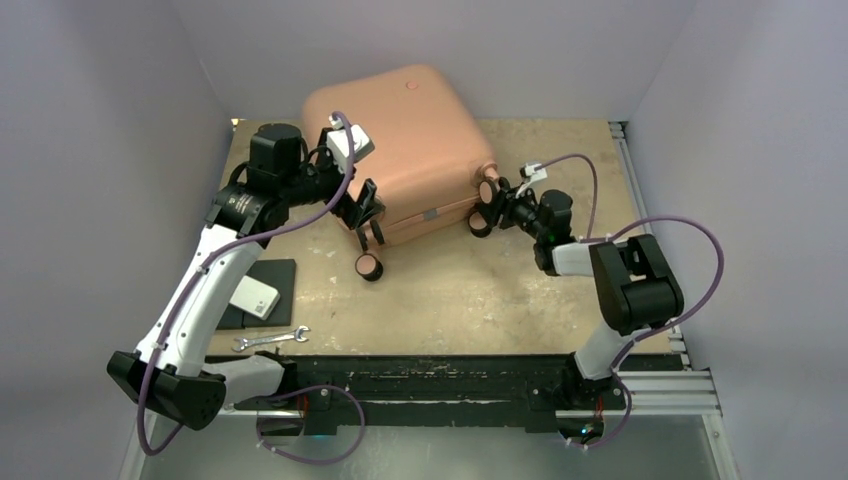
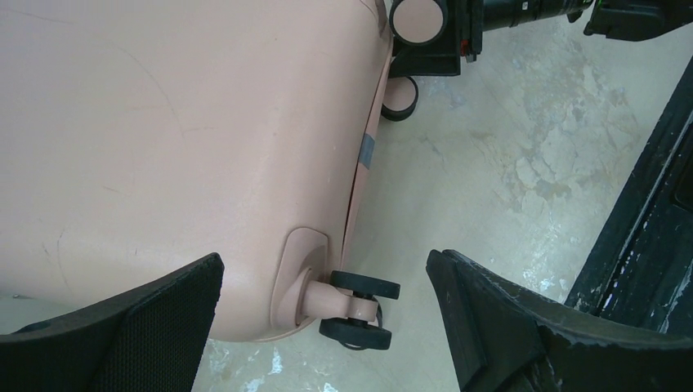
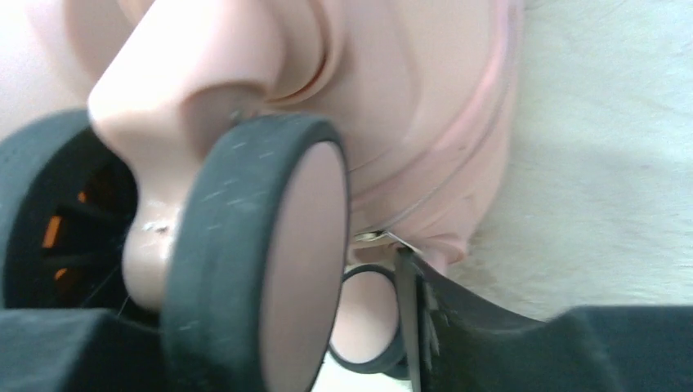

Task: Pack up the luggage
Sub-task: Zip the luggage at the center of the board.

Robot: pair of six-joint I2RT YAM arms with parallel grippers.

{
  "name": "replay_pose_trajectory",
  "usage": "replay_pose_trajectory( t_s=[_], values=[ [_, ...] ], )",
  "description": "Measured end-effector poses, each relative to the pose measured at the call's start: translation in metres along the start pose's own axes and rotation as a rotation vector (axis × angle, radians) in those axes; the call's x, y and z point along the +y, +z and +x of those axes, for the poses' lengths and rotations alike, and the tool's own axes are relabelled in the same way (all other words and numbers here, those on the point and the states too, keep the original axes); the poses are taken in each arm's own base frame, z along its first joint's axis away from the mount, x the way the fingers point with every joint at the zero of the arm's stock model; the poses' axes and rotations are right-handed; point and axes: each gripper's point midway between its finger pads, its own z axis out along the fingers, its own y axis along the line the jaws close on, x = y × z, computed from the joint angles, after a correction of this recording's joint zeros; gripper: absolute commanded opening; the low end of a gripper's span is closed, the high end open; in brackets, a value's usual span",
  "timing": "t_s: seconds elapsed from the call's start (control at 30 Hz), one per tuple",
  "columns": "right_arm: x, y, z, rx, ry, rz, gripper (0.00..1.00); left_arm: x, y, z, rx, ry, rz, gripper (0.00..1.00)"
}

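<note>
- The suitcase [image 1: 400, 130] lies closed on its side just beyond both grippers. Packing looks to have reached the fastening stage.
- The left gripper [image 2: 324, 265] is spread wide and holds nothing. A corner wheel [image 2: 359, 312] sits just ahead, between its fingers.
- The right gripper [image 1: 495, 207] is up against the wheels at the other near corner. I cannot tell whether it grips anything.
- Only the right wrist view shows a small metal zip pull [image 3: 391, 239] at one fingertip. The next move probably calls for pinching it and drawing it along the seam.
- Only the top view shows the spanner [image 1: 270, 340], well back from the left gripper, toward the bases.
</note>
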Motion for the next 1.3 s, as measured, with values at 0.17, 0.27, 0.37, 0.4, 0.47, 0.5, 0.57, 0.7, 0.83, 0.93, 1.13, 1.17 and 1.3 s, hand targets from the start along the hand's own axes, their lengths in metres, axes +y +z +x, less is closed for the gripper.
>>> replay_pose_trajectory(
  t_s=[0.17,0.27,0.37,0.4,0.47,0.5,0.57,0.7,0.83,0.93,1.13,1.17,1.3],
  values=[
    [-0.011,-0.011,-0.011,0.025,-0.017,0.032,0.62,0.000,-0.008,-0.008,-0.028,0.014,-0.021,0.99],
    [-0.013,-0.018,-0.014,0.027,-0.022,0.040,0.62,0.002,-0.008,-0.012,-0.044,0.010,-0.035,0.99],
    [-0.022,-0.024,-0.014,0.035,-0.010,0.055,0.62,0.003,-0.007,-0.013,-0.044,0.002,-0.035,0.99],
    [-0.026,-0.026,-0.014,0.033,-0.007,0.064,0.62,0.003,-0.007,-0.013,-0.043,0.000,-0.034,0.99],
    [-0.033,-0.029,-0.015,0.027,-0.002,0.081,0.62,0.004,-0.006,-0.015,-0.044,0.001,-0.034,0.99],
    [-0.035,-0.030,-0.015,0.025,-0.002,0.085,0.62,0.004,-0.006,-0.016,-0.046,0.002,-0.035,0.99],
    [-0.038,-0.030,-0.017,0.015,-0.005,0.089,0.62,0.005,-0.006,-0.018,-0.050,0.004,-0.036,0.99],
    [-0.036,-0.026,-0.018,-0.003,-0.018,0.057,0.61,0.004,-0.007,-0.021,-0.057,0.007,-0.031,0.99],
    [-0.029,-0.024,-0.014,-0.041,-0.034,-0.006,0.61,0.002,-0.007,-0.022,-0.062,0.009,-0.019,0.99],
    [-0.018,-0.030,-0.010,-0.081,-0.047,-0.061,0.60,-0.001,-0.007,-0.023,-0.064,0.009,-0.003,0.99],
    [-0.011,-0.028,-0.009,-0.140,-0.057,-0.117,0.58,-0.007,-0.006,-0.023,-0.070,0.007,0.035,0.99],
    [-0.010,-0.027,-0.008,-0.143,-0.055,-0.120,0.58,-0.008,-0.006,-0.023,-0.070,0.007,0.040,0.99],
    [-0.006,-0.022,-0.010,-0.163,-0.064,-0.129,0.54,-0.009,-0.002,-0.021,-0.065,0.001,0.057,0.99]
  ],
)
